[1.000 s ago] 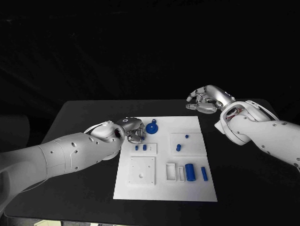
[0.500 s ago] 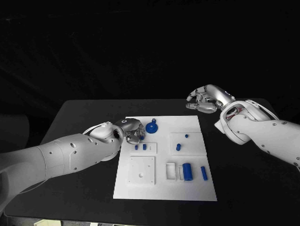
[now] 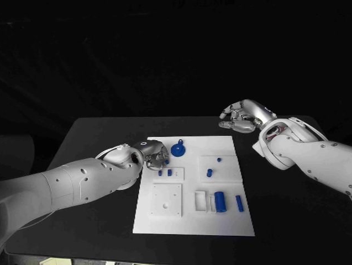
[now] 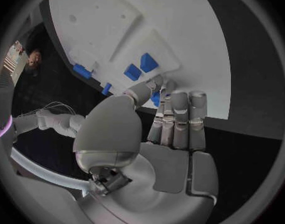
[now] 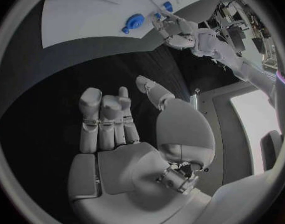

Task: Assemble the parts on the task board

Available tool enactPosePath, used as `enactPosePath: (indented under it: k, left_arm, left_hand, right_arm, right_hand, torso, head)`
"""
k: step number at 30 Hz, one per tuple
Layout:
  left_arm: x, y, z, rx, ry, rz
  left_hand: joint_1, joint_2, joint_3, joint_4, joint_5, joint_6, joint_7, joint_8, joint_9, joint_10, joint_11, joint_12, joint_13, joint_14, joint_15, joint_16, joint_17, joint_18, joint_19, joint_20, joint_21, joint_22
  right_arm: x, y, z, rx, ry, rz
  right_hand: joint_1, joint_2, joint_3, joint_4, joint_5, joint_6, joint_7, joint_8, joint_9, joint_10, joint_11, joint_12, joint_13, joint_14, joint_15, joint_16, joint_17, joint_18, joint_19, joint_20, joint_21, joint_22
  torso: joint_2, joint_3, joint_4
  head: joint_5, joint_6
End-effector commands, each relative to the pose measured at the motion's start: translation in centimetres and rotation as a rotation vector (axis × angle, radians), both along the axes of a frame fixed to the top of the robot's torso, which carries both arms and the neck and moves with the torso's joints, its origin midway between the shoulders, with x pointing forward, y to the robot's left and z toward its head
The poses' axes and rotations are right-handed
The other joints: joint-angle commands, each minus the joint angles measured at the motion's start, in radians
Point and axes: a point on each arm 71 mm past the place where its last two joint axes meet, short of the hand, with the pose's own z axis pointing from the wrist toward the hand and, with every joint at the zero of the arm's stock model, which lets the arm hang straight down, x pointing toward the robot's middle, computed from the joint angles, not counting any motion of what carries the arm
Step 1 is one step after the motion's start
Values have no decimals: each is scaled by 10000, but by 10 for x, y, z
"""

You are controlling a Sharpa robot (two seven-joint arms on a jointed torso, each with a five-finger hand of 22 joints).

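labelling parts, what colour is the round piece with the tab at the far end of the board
Blue, the round piece on the white task board; clearest in the head view.

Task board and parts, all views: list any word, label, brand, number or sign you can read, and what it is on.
None: no readable text in any view.
The task board is plain white.
The blue parts carry no visible marks.
The left hand and right hand show no legible label.
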Motion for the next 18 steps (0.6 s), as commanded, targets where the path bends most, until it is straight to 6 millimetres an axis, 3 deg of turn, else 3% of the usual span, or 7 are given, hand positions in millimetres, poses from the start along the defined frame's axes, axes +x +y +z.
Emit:
enactPosePath:
  k: [1, 12, 14, 15, 16, 18]
  left_arm:
    - [0, 2, -1, -27, 16, 156]
    - [4, 20, 2, -259, -192, 716]
    - [4, 24, 4, -587, -169, 892]
    - [5, 26, 6, -826, -171, 1002]
    - [6, 27, 9, -1071, -193, 1104]
    - [8, 30, 15, -1500, -297, 1227]
  left_hand:
    - [0, -80, -24, 22, -45, -81, -1, -63, -16, -103, 64, -23, 3, -38, 40, -20, -11, 1022, 2, 105, -61, 97]
    - [57, -66, 3, 66, -23, -149, 55, -51, -31, -109, 67, -26, 2, -27, 44, 3, -22, 1055, 20, 117, -60, 95]
    - [66, -70, 6, 67, -20, -147, 61, -45, -31, -115, 69, -29, 0, -25, 45, 5, -23, 1058, 22, 118, -61, 94]
    - [78, -80, 11, 77, -11, -138, 91, -29, -29, -118, 71, -30, 0, -21, 47, 10, -26, 1065, 29, 121, -58, 95]
    - [75, -85, 11, 97, -5, -126, 112, -11, -26, -110, 71, -25, 2, -15, 48, 15, -29, 1069, 36, 125, -55, 95]
    - [50, -88, 8, 150, 21, -88, 150, 34, -19, -92, 70, -14, 7, -27, 48, 5, -44, 1074, 38, 133, -59, 92]
  right_arm:
    - [0, 0, -1, -118, 92, 124]
    - [1, -2, -6, -169, 394, 244]
    - [1, -1, -10, -224, 539, 312]
    - [0, -1, -12, -268, 645, 382]
    - [0, 0, -14, -329, 757, 451]
    - [0, 1, -18, -559, 820, 563]
  right_hand:
    - [-19, -38, -27, 21, 43, -41, 72, -18, 10, -56, -17, -34, -14, 5, 40, -35, 12, 860, -3, -68, -57, 108]
    - [83, -55, 3, -74, -7, -448, 214, -253, -77, -205, 119, -137, -69, -87, 170, -101, 9, 860, -108, -43, -132, 114]
    - [140, -57, 59, -120, -8, -506, 244, -283, -87, -368, 145, -341, -185, -188, 199, -175, -17, 852, -201, -28, -195, 102]
    - [267, -80, 250, -263, -75, -629, 323, -340, -104, -871, 226, -1162, -683, -593, 327, -525, -176, 817, -616, 62, -527, -4]
    - [249, -37, 284, -274, -142, -639, 407, -332, -91, -995, 289, -1917, -1265, -613, 323, -598, -249, 836, -690, 154, -647, -56]
    - [421, -56, 408, -446, -189, -695, 359, -342, -84, -1341, 390, -3222, -2240, -610, 525, -622, -303, 858, -682, 197, -710, -81]
  torso:
    - [5, 3, -4]
    - [1, 1, -9]
    - [-3, 3, -11]
    - [-3, 2, -11]
    - [-4, -3, -7]
    - [-8, -3, -5]
  head:
    - [0, 8]
    - [-45, 80]
    - [-187, 131]
    - [-204, 138]
    - [-260, 165]
    - [-368, 218]
